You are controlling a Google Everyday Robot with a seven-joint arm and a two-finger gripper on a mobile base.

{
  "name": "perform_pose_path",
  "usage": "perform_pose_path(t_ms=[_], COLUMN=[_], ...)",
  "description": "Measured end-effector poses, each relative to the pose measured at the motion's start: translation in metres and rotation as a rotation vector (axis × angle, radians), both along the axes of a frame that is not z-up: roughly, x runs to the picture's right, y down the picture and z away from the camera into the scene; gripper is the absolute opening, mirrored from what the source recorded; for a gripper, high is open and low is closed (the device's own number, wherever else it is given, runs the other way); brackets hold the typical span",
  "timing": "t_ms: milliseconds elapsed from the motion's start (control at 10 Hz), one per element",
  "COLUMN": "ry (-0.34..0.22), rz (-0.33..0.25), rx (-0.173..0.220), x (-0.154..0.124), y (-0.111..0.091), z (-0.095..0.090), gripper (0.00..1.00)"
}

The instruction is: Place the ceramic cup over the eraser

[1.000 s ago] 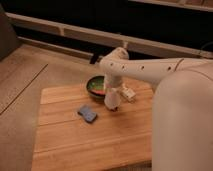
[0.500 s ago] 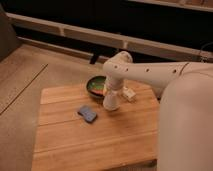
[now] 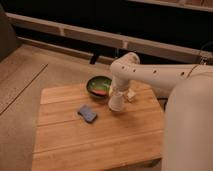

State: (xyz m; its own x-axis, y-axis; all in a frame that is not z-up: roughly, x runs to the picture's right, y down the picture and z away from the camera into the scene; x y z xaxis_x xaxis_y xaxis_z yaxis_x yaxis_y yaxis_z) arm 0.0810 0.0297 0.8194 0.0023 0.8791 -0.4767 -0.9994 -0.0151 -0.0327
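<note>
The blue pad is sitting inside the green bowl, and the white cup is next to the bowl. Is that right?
Not quite. The camera view shows the blue pad lying flat on the wooden table, apart from the green bowl. The white cup is next to the bowl, below the gripper.

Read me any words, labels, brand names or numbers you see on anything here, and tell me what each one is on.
No readable text anywhere.
Blue pad: plain, no print visible.
Green bowl: no lettering.
Ceramic cup: plain white, under the gripper beside the bowl.
Small tan block: no marks to make out.
Wooden table: none.
</note>
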Motion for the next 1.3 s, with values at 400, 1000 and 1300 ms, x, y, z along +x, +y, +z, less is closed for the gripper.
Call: perform_pose_path(t_ms=[400,1000,1300], ry=[-0.034,-0.083,-0.061], rz=[-0.047,-0.085,-0.088], rx=[0.011,-0.012,-0.012], x=[-0.022,-0.045,-0.034], y=[-0.010,-0.006,-0.007], z=[-0.002,0.001,0.000], gripper=[0.49,0.80,0.80])
